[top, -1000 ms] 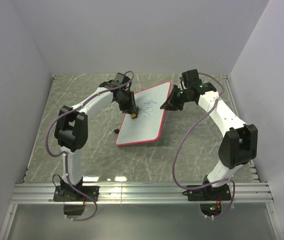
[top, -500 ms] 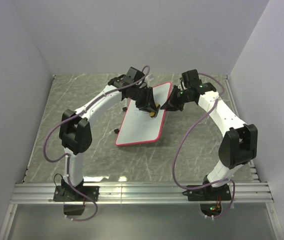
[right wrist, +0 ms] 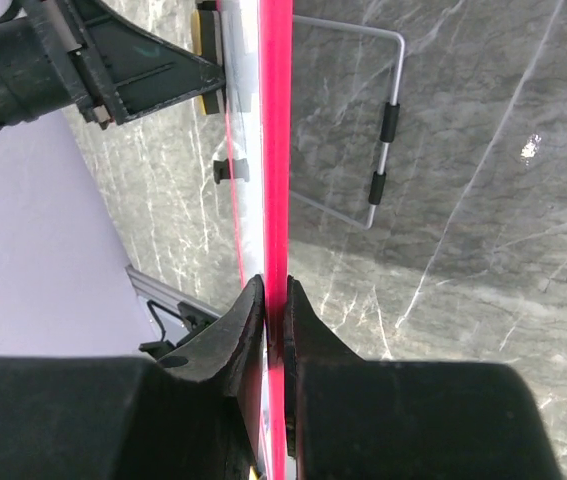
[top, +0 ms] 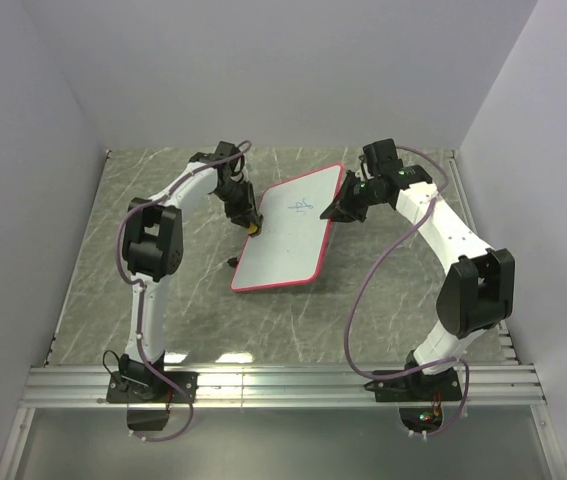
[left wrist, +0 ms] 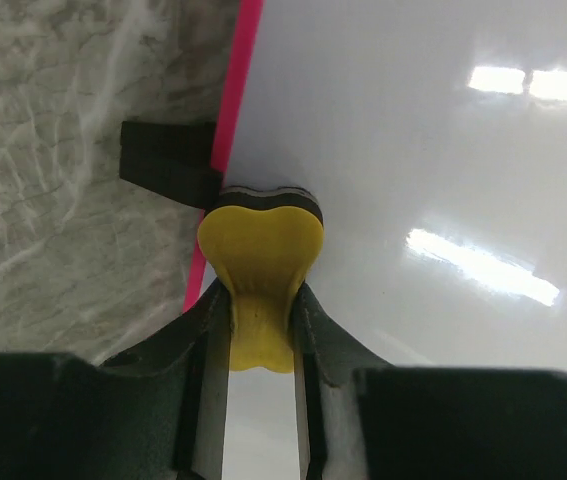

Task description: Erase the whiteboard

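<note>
While the whiteboard (top: 288, 245) is clamped at 3 o'clock by the right gripper (right wrist: 274, 287), a yellow sponge (left wrist: 260, 240) is squeezed by the left gripper (left wrist: 259, 302) at its 9 o'clock edge.

A glossy, smooth face is shown by the whiteboard (left wrist: 433, 140). The sponge (left wrist: 260, 250) is seen as matt foam, the tabletop (left wrist: 53, 230) as veined stone.

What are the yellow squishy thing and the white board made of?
The yellow sponge looks like soft matte foam, squashed narrow where it is gripped. The whiteboard looks smooth and glossy, mirroring the lights; probably a coated panel. Its pink frame looks like plastic, maybe.
</note>
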Robot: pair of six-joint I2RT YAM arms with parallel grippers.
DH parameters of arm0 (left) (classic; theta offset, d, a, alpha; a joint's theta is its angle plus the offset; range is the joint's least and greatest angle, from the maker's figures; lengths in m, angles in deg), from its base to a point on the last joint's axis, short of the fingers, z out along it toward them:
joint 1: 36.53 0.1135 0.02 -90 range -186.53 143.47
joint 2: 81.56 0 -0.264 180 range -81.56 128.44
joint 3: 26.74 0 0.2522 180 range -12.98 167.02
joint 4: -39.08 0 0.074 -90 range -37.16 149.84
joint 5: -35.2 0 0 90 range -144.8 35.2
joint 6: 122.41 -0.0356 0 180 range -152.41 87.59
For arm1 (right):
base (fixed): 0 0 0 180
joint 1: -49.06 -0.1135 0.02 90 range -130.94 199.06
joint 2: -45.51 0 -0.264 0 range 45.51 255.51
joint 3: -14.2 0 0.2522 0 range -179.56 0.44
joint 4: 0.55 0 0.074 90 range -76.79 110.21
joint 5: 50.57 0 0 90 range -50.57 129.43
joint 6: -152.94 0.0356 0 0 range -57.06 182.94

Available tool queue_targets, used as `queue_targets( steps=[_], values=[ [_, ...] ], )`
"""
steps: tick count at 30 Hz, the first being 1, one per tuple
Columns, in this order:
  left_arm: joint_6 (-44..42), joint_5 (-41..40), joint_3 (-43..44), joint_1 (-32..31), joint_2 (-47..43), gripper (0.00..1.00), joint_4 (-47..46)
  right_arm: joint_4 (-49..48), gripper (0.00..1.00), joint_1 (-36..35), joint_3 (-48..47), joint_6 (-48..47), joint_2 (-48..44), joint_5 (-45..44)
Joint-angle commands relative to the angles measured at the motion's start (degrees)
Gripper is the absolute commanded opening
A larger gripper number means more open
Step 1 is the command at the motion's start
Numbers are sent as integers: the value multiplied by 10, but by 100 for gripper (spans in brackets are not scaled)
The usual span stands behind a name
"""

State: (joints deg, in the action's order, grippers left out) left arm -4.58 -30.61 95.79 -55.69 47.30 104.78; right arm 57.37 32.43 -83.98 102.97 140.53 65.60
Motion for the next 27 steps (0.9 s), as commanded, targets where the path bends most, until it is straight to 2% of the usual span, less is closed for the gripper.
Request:
queue_targets(
  steps=[1, 7, 13, 19, 24, 27],
  values=[
    [-27, -25, -8, -47, 40, 0, 54, 12, 0, -10, -6, -36, -25, -22],
    [-2, 19, 2, -62, -7, 0, 32, 13, 0, -10, -12, -36, -16, -21],
    [41, 42, 8, -139, -56, 0, 11, 19, 0, -11, -33, -39, 1, -20],
    [95, 74, 35, -188, -95, 0, -12, 30, 0, -11, -57, -44, 21, -21],
    [117, 71, 27, -188, -129, 0, -37, 32, 0, -12, -62, -47, 25, -21],
    [108, 58, -19, -177, -136, 0, -41, 38, 0, -11, -65, -51, 28, -22]
  ],
)
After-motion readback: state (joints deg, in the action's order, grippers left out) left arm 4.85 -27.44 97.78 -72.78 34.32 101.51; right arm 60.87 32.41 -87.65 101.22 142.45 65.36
